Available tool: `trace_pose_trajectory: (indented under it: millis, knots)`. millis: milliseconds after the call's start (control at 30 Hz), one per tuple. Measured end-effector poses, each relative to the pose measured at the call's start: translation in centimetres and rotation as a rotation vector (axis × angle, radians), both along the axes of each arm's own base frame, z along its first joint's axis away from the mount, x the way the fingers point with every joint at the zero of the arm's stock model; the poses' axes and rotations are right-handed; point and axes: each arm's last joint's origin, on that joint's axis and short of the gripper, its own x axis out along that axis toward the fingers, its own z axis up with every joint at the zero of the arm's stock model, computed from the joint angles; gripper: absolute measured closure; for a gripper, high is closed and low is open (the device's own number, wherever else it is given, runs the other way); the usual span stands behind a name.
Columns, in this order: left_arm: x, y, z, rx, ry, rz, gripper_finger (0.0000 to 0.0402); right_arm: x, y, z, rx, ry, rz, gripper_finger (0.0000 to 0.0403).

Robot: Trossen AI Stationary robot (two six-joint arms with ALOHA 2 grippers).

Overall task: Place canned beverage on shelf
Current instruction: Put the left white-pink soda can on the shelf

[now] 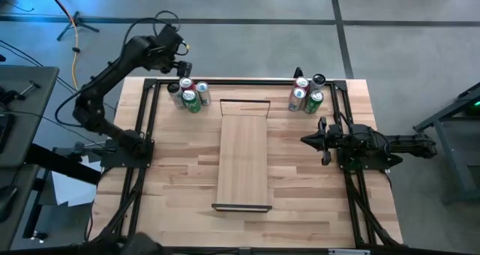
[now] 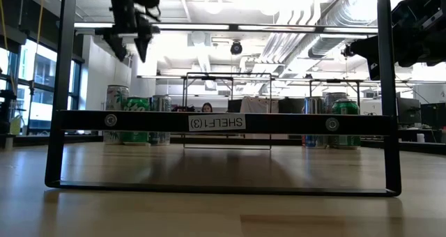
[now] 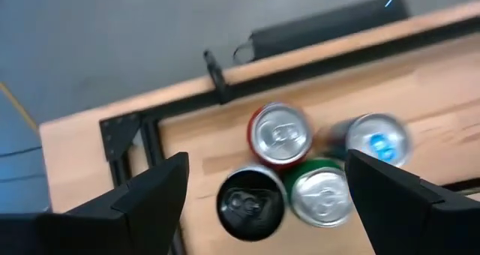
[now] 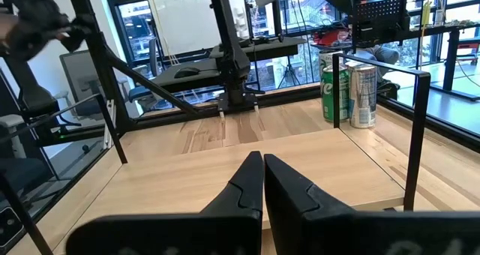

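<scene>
Four cans [image 3: 300, 172] stand clustered on the bench [image 3: 442, 90] below the left gripper [image 3: 262, 191], between its spread fingers [image 3: 142, 199]. Right gripper [image 4: 262, 181] fingers are pressed together, empty.

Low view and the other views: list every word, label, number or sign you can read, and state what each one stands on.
"SHELF(3)", seen upside down on a white label stuck to the dark front bar of the shelf.
Printing on the cans in the low view: too blurred to read.
Can tops in the left wrist view: no legible text.
High view and right wrist view: nothing readable.
</scene>
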Motion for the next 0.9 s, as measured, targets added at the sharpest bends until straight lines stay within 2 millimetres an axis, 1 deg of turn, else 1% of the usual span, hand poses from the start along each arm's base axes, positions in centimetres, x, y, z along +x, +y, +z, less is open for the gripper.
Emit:
trace_pose_trajectory:
  millis: [133,267,433,633,767,900]
  knots:
    - [-0.2,1.2,-1.4,-0.111,0.017,-0.015,0.0084,0.0,0.0,0.0,0.0,0.0,0.0,0.0402]
    - [-0.5,1.5,-2.4,-0.142,0.037,-0.015,0.0084,0.0,0.0,0.0,0.0,0.0,0.001,0.0402]
    - [-1.5,0.4,-3.8,-0.193,0.018,-0.003,0.0084,0.0,0.0,0.0,0.0,0.0,0.003,0.0402]
    - [-2.3,-0.9,-5.4,-0.177,-0.061,0.042,0.0084,0.0,0.0,0.0,0.0,0.0,0.003,0.0402]
    - [-2.6,-1.4,-6.7,-0.182,-0.083,0.093,0.0084,0.0,0.0,0.0,0.0,0.0,0.003,0.0402]
    - [-2.5,-1.3,-7.8,-0.181,-0.095,0.12,0.0084,0.0,0.0,0.0,0.0,0.0,0.003,0.0402]
